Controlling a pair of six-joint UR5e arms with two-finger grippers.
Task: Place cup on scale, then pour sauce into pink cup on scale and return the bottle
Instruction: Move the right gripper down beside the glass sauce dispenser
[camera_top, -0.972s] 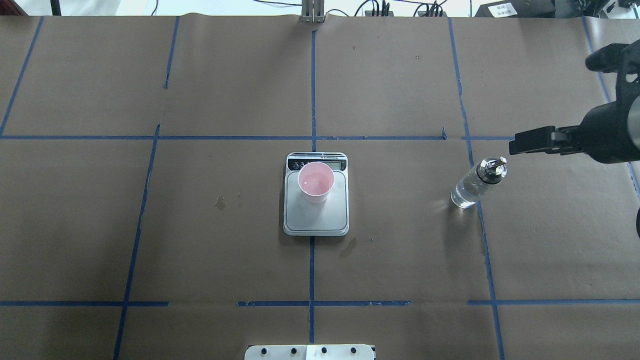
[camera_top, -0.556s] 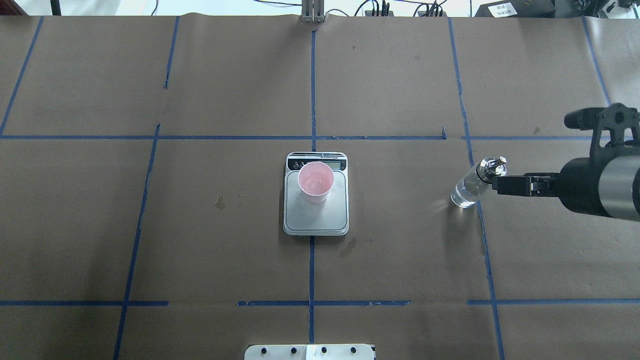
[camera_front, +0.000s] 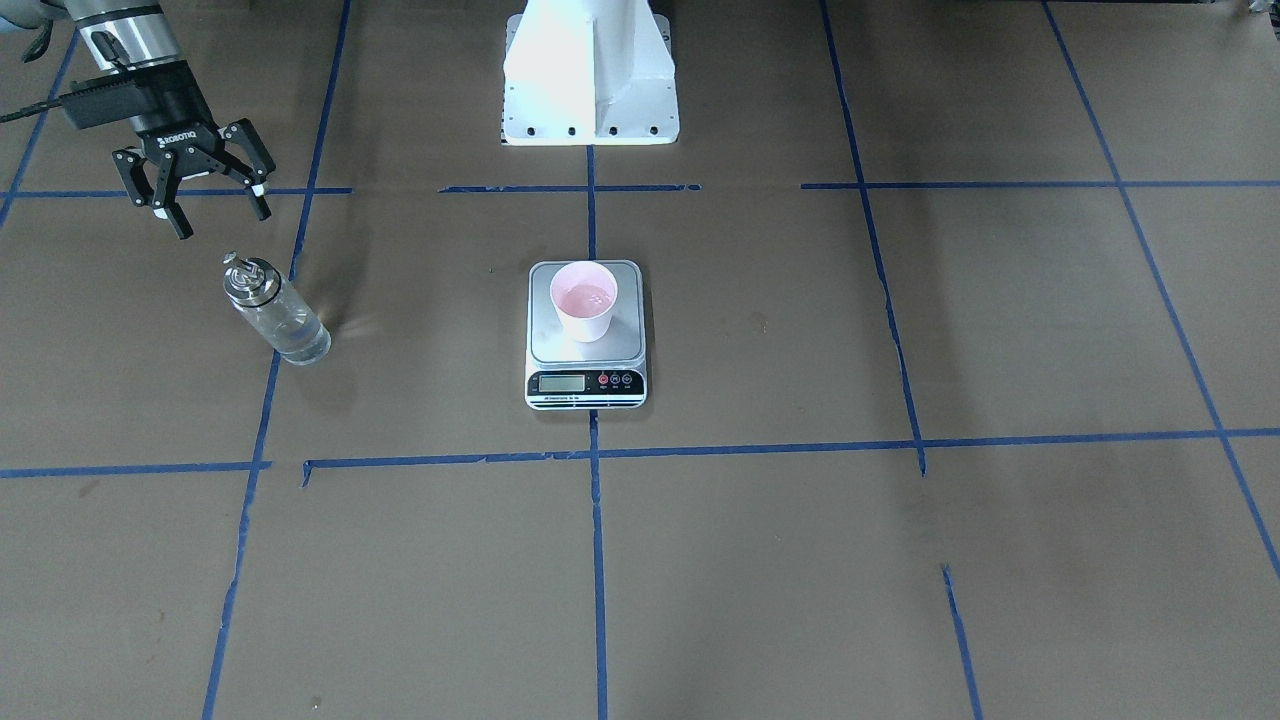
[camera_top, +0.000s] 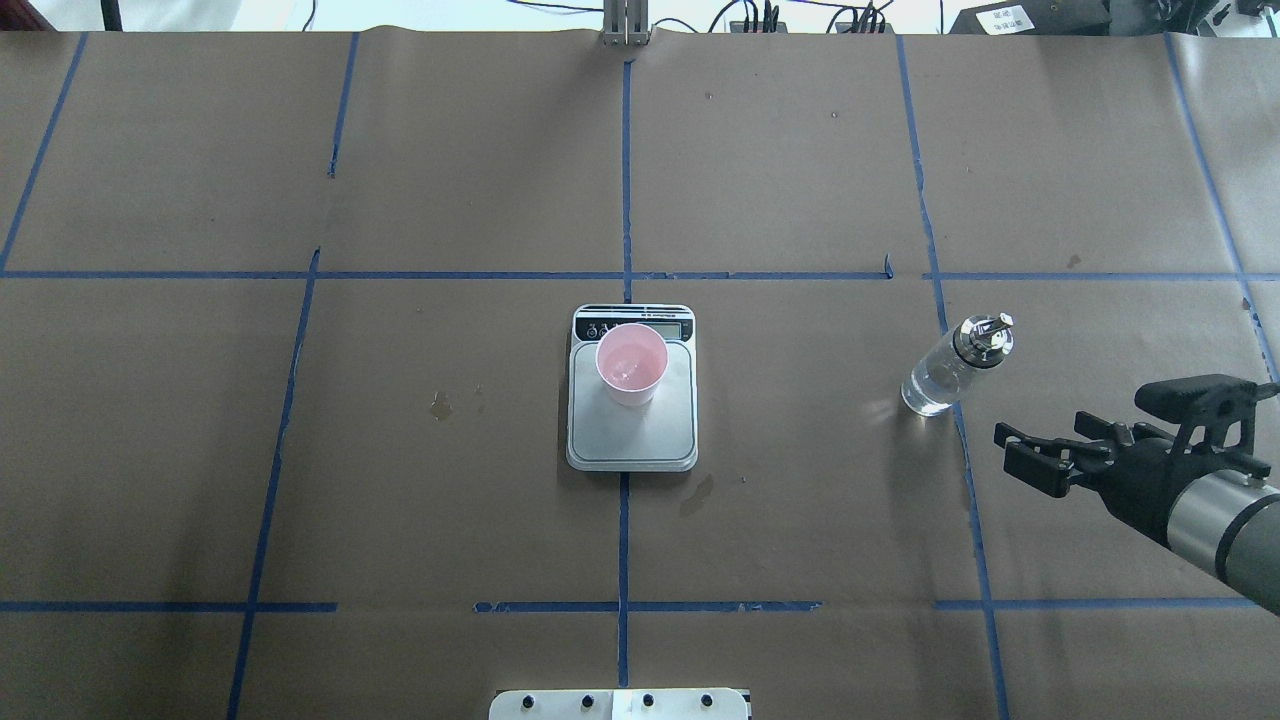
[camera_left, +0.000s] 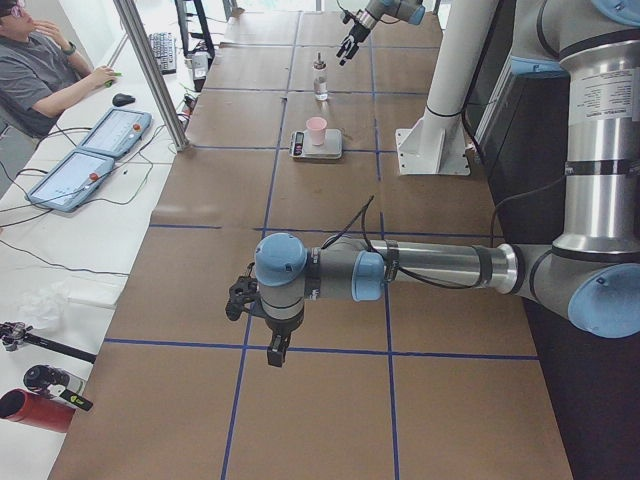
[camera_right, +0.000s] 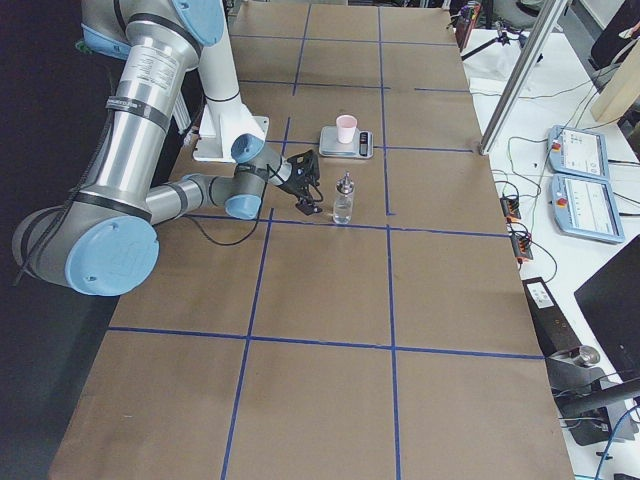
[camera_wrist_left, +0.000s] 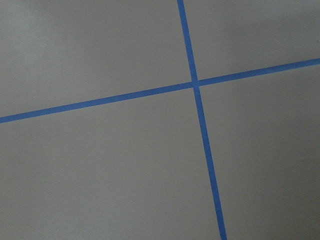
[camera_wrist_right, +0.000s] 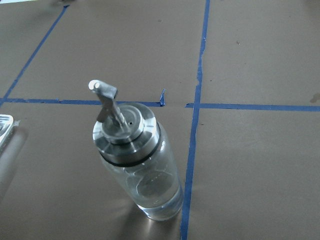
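Pink cup (camera_top: 631, 363) upright on the scale (camera_top: 640, 442), on the half of the steel platform nearer the display. Scale sits mid-table, straddling the centre tape line, display strip facing away from the robot. A wet sheen in the cup's bottom in the front-facing view; probably a little liquid, but too small to be sure.

Glass bottle (camera_top: 950, 372) stands upright on the brown paper (camera_top: 800, 150), well apart from the scale on the robot's right. Its base touches a blue tape line (camera_top: 975, 530). Silver cap on, spout (camera_wrist_right: 102, 97) raised. Clear sauce (camera_wrist_right: 157, 197) fills the lower part of the glass. Nothing touches the bottle.

Right gripper (camera_front: 222, 222): fingers spread wide, empty. It hangs near the bottle, on the robot's side of it and a little further out towards the table's end, clear of the cap. Its wrist camera looks down on the bottle's cap.

Left gripper (camera_left: 276, 348): far down the table's other end, well away from scale and bottle, pointed down at bare paper. Seen only from the side view; cannot tell whether its fingers are spread or closed. Its wrist camera shows just a tape crossing.

White robot pedestal (camera_front: 590, 70) behind the scale. A person (camera_left: 40, 70) sits at a side desk.
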